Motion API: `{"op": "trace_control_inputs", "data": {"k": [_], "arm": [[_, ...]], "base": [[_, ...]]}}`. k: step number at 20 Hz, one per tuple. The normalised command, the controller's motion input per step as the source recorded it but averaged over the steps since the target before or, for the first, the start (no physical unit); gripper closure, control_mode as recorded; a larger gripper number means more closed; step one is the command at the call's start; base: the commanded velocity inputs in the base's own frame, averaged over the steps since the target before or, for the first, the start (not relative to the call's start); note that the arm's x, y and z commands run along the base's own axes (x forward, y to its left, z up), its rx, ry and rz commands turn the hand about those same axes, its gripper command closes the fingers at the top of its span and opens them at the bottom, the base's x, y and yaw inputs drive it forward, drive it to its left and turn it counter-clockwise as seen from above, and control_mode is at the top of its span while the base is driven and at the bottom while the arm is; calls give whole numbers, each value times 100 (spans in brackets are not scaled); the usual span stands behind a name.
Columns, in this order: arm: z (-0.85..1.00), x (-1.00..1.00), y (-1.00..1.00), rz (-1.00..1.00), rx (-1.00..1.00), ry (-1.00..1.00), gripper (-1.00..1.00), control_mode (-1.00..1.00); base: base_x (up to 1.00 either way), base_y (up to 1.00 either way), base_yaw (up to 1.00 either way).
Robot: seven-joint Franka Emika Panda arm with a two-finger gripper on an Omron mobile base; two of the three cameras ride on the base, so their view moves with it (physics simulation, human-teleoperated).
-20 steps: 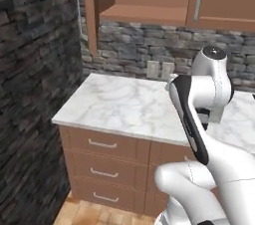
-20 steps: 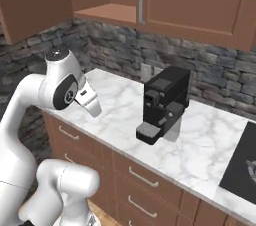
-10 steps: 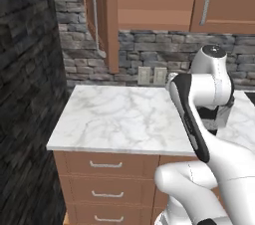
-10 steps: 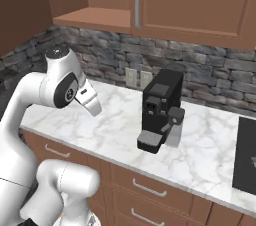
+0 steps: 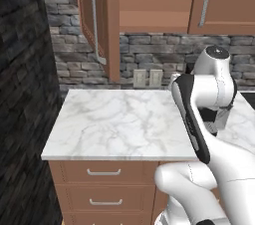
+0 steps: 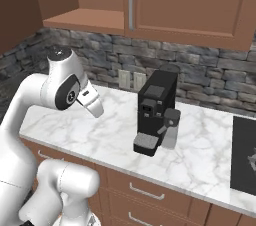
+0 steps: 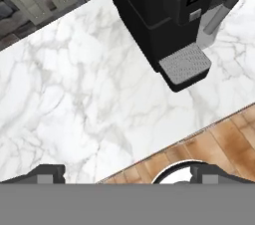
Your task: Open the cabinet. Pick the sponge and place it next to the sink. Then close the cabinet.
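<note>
The cabinet (image 5: pixel 149 0) hangs above the counter with its left door (image 5: pixel 102 20) swung out edge-on, silver bar handle facing me. From the right base view the open compartment (image 6: pixel 85 17) shows a bare shelf beside a closed door (image 6: pixel 185 0). The sponge and the sink are out of view. My gripper (image 7: pixel 130 173) points down at the marble counter (image 7: pixel 74 94). It is open, its two dark fingertips (image 7: pixel 47 173) far apart with nothing between them. My arm (image 6: pixel 65 87) is folded low in front of the counter.
A black coffee machine (image 6: pixel 157 110) stands on the counter (image 6: pixel 200 155), with a dark cooktop (image 6: pixel 245 155) to its right. A dark stone wall (image 5: pixel 25 109) closes off the left side. Drawer fronts (image 5: pixel 102 171) sit under the counter (image 5: pixel 114 119), and wall outlets (image 5: pixel 147 77) behind it.
The whole picture has shifted in both base views, so the camera has moved: the open cabinet door and counter now sit nearer and more central. The arm's pose and the open gripper look unchanged.
</note>
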Motion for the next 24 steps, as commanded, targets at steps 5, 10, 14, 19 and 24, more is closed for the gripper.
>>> {"op": "trace_control_inputs", "data": {"k": [5,10,14,19,24], "arm": [[36,-60,51,0,-6,-22,-100,-100],[56,-100,95,9,-32,-47,-100,-100],[58,-100,76,11,-36,-51,-100,-100],[66,-80,100,4,-35,-25,-100,-100],[19,-18,100,2,-21,0,-100,-100]], "base": [[0,0,0],[0,0,0],[0,0,0],[0,0,0],[0,0,0]]}}
